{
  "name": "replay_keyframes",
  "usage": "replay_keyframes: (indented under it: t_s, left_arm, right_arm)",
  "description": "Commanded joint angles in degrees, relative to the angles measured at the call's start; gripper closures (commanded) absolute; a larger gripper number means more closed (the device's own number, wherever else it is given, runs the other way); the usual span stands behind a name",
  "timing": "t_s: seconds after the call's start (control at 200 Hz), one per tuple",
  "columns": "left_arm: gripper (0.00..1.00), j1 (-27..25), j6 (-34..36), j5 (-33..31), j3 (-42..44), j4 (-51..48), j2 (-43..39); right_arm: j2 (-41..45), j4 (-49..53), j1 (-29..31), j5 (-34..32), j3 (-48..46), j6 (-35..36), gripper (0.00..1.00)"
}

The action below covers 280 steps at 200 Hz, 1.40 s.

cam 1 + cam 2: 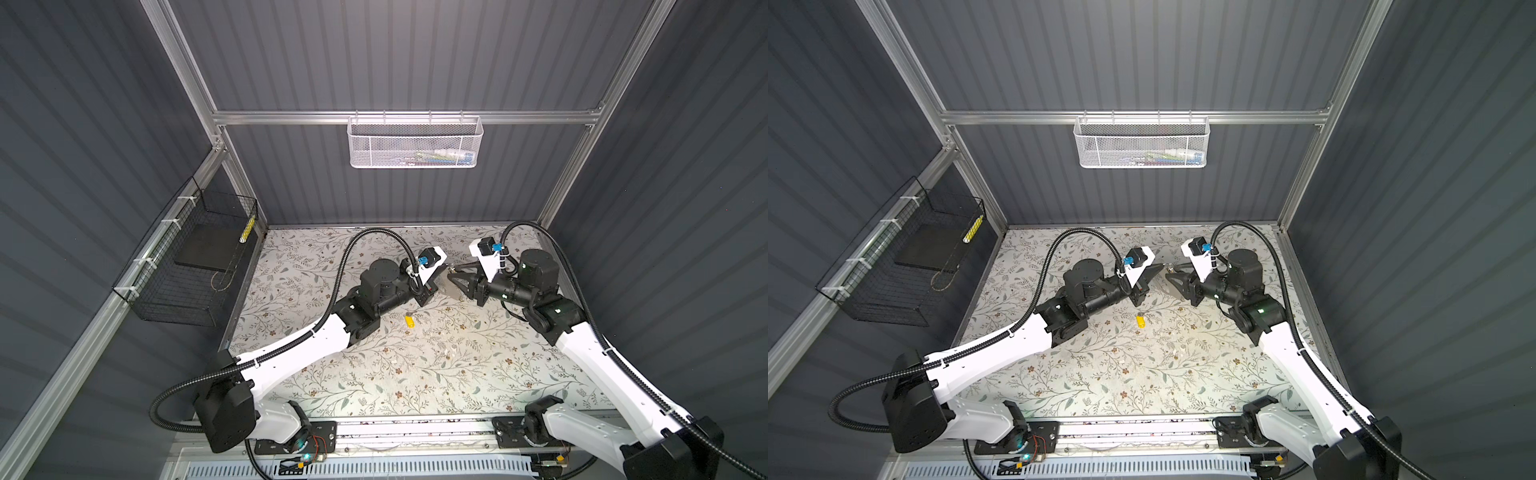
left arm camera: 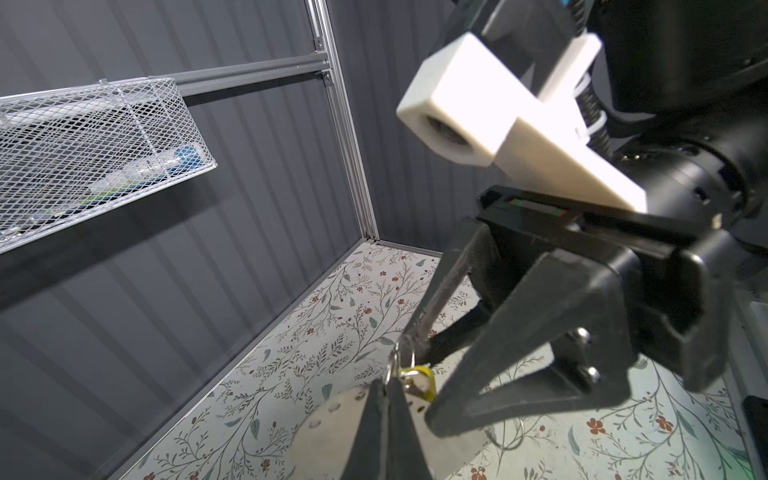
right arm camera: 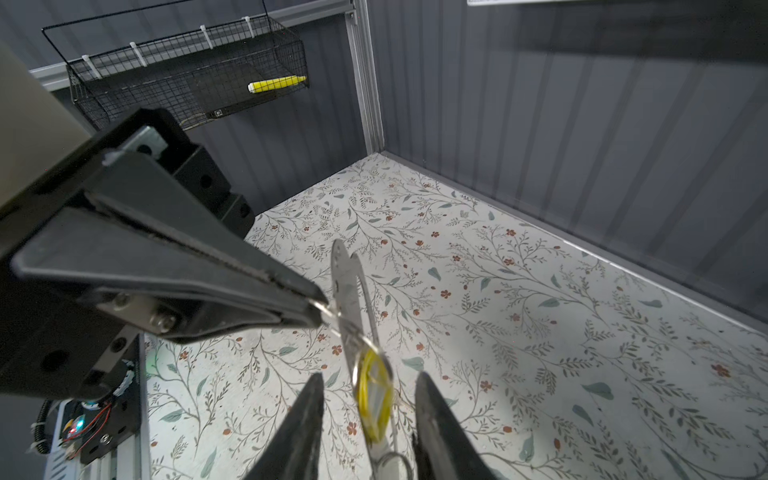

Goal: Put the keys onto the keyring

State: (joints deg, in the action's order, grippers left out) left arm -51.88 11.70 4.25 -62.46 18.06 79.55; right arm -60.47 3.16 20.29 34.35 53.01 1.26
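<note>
My left gripper (image 2: 386, 384) is shut on the thin silvery ring (image 2: 400, 357) of a yellow key (image 3: 374, 399), held above the table's far middle. The ring crosses the keyring (image 3: 347, 286), a flat plate with small holes along its edge that hangs there with the key; in a top view it shows as a grey plate (image 1: 454, 289). My right gripper (image 3: 369, 376) is open, one finger on each side of the yellow key without touching it. The two grippers meet tip to tip in both top views (image 1: 445, 267) (image 1: 1162, 266). A second yellow key (image 1: 410, 321) lies flat on the table below them.
A white mesh basket (image 1: 415, 143) hangs on the back wall. A black wire basket (image 1: 195, 266) with a yellow marker hangs on the left wall. The floral tabletop (image 1: 415, 374) stretches toward the front rail.
</note>
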Motion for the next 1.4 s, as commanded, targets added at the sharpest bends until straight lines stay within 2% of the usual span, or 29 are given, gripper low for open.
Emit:
replay_keyframes:
  t_s: [0.0, 0.275, 0.67, 0.881, 1.396]
  left_arm:
    - [1.0, -0.06, -1.07, -0.23, 0.58, 2.7, 0.42]
    - [1.0, -0.05, -1.24, 1.19, 1.95, 4.07, -0.52]
    - [1.0, -0.01, -1.42, 2.32, 3.04, 5.49, -1.75]
    - [1.0, 0.01, -1.5, 3.38, 3.59, 6.35, -2.11]
    - [1.0, 0.33, -2.4, 6.15, 6.15, 10.27, -4.18]
  right_arm:
    - [0.48, -4.25, -0.08, -1.34, -0.19, -2.05, 0.64]
    - [0.58, -0.09, -0.08, -1.63, 1.3, 0.56, 0.77]
    - [0.79, 2.82, -0.11, 3.27, 0.39, 3.43, 0.8]
    - [0.35, 3.42, -0.08, 5.94, 0.24, 4.83, 0.88]
    - [-1.13, 7.13, -0.08, 11.76, 0.59, 8.98, 0.95]
